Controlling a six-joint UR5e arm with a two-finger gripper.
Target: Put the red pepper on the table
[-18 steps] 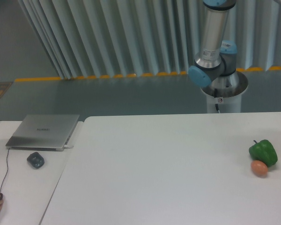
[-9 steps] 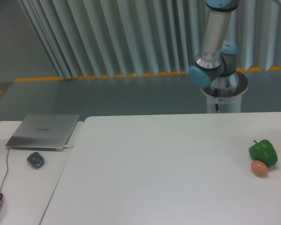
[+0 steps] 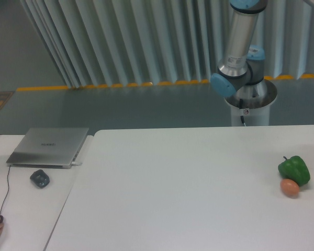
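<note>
The red pepper is out of view. The white table point(image 3: 178, 183) fills the lower middle and right of the camera view. Only the arm's base and lower links point(image 3: 239, 57) show behind the table's far edge, rising out of the top of the frame. The gripper itself is out of view.
A green bell pepper point(image 3: 294, 169) sits near the table's right edge with a small orange-brown ball point(image 3: 289, 187) touching its front. On the adjoining desk at left lie a closed laptop point(image 3: 49, 146) and a dark mouse point(image 3: 40, 178). Pleated curtains hang behind.
The upright arm link has shifted very slightly to the right since a second ago. Nothing on the table has moved.
</note>
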